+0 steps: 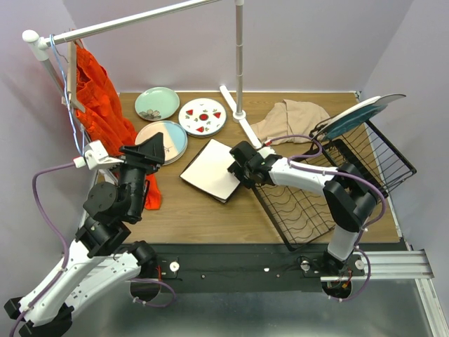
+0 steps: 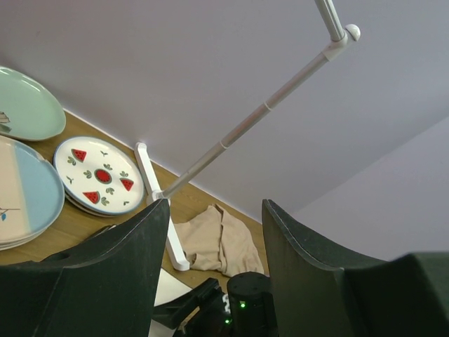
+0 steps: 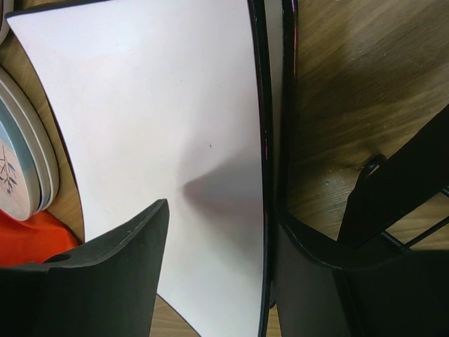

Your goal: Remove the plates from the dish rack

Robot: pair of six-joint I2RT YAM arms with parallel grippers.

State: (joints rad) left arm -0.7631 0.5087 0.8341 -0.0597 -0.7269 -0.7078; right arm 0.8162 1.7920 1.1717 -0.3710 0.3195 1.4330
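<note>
Right gripper (image 1: 235, 168), fingers spread, astride the right-hand edge of a square white plate (image 1: 209, 170) with a dark rim. In the wrist view one finger hangs over the white face and the other lies just outside the rim; no pinch on the plate is visible. The plate lies on the wooden table (image 1: 196, 210), just left of the dish rack (image 1: 302, 207) and clear of it.

Left gripper (image 1: 156, 145), fingers likewise apart with nothing between them, is raised over the table's left side and points toward the back wall.

A teal plate (image 1: 354, 119) and a white plate stand tilted in the upright slotted section at the rack's far end (the flat wavy-wire base holds no plate).

Round plates lie at the far left of the table: a pale green plate (image 1: 157, 103), a watermelon-patterned stack (image 1: 202, 116) beside it, and a pink-and-blue stack (image 1: 172, 133) nearer the left gripper.

A beige cloth (image 1: 291, 118) lies crumpled behind the rack. An orange garment (image 1: 102, 105) hangs from the white rail (image 1: 140, 22).
</note>
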